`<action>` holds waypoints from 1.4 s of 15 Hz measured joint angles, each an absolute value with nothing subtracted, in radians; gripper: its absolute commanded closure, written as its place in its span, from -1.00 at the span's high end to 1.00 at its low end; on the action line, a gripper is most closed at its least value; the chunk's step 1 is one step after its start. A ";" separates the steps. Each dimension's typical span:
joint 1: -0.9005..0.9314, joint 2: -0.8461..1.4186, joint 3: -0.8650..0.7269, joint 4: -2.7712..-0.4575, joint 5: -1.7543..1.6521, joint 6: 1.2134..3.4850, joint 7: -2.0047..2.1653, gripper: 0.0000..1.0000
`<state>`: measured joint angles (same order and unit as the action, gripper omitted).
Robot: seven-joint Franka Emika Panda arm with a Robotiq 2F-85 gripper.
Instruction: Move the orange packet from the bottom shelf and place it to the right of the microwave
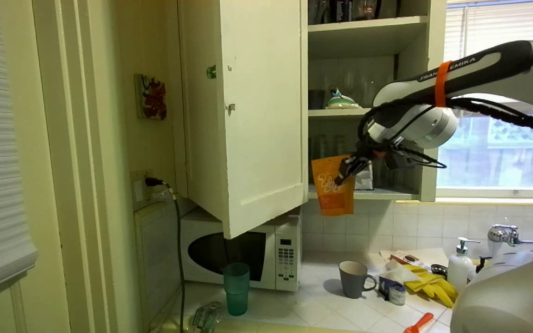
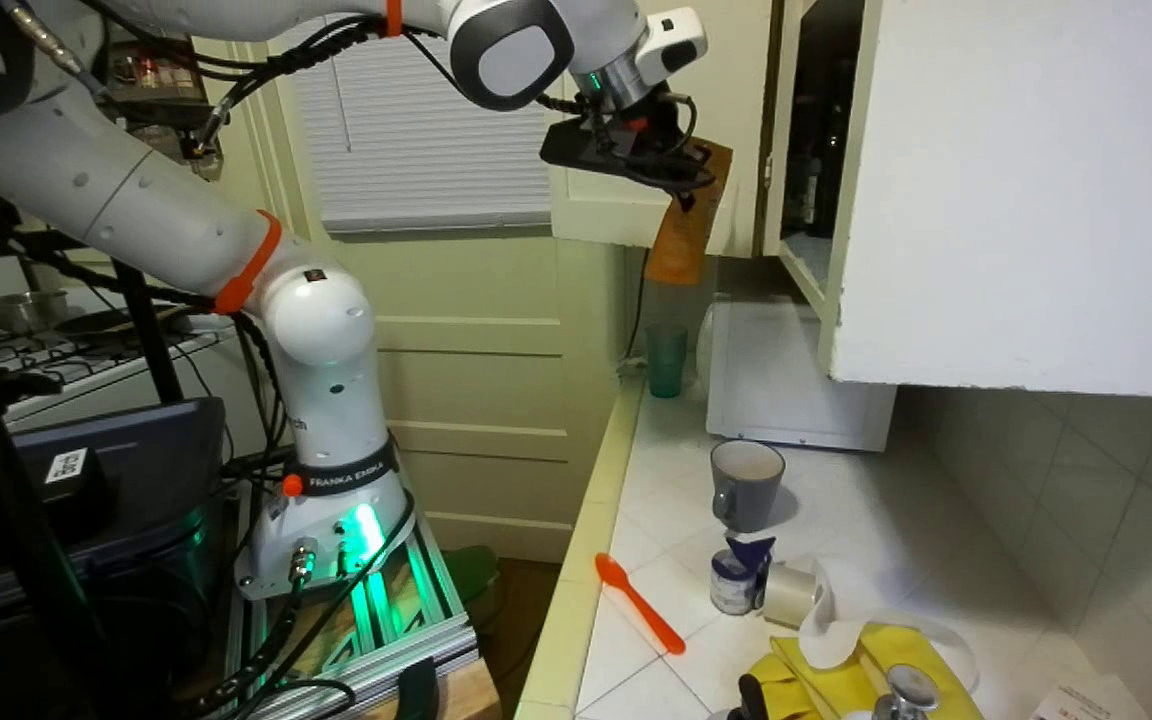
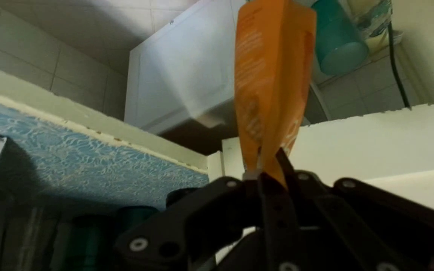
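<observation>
The gripper [image 3: 268, 171] is clamped on one side of the orange packet [image 1: 332, 200], holding it in the air higher than the microwave [image 1: 259, 261] and, in an exterior view, to the right of it. The cupboard door [image 1: 266, 115] stands open above the microwave, a green cup [image 1: 237, 291] stands in front of it, and a grey mug [image 1: 353, 283] is on the counter [image 1: 312, 314] to its right.

The tiled worktop [image 1: 312, 312] is carrying the microwave [image 1: 264, 259], and a tumbler [image 1: 237, 290] is standing upright just in front of it. A mug [image 1: 353, 281] is standing nearby, and I'm spotting a tin [image 2: 732, 588] close to it. A spoon [image 2: 643, 606] is lying near the worktop's yellow edge [image 2: 571, 600]; gloves [image 1: 433, 287] are lying crumpled near the tin.
</observation>
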<state>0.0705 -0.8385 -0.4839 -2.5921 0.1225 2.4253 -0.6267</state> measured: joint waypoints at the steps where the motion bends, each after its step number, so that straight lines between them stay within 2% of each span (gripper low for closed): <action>1: 0.070 -0.838 -0.486 -2.606 0.127 2.425 -0.627 -1.00; 10: 0.004 -0.763 -0.473 -2.707 0.128 2.528 -0.559 -0.98; 21: 0.005 -0.700 -0.441 -2.725 0.131 2.526 -0.481 -1.00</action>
